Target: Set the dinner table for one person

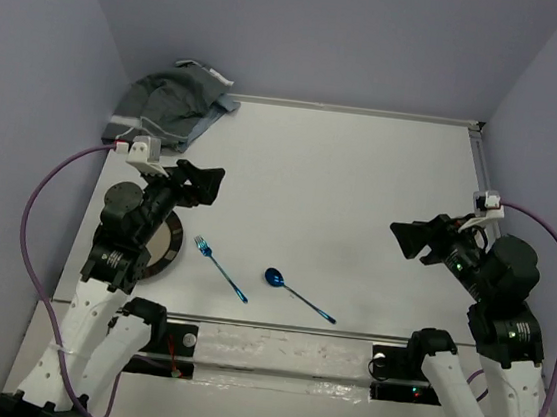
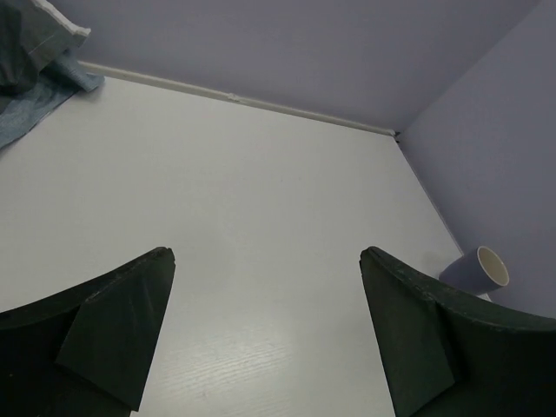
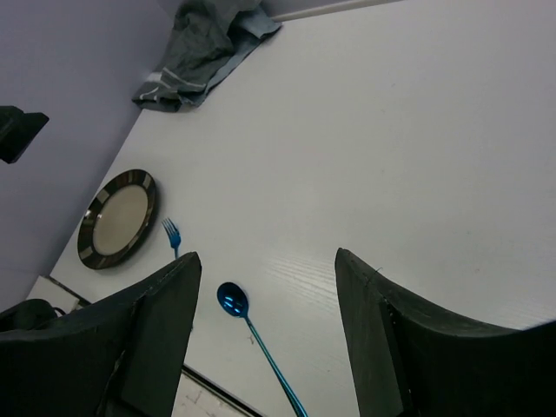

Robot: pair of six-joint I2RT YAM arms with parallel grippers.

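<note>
The table is matt white with a faint wood grain. The cloth in its far left corner is soft, crumpled grey fabric. The fork and spoon are glossy blue metal. The plate has a shiny dark rim. The cup looks smooth and dark blue-grey.

dinner table | large white matte rectangle | flat, level | fills most of view

my left arm and right arm: white lower links, black joints, black wedge fingers, purple cables
</note>
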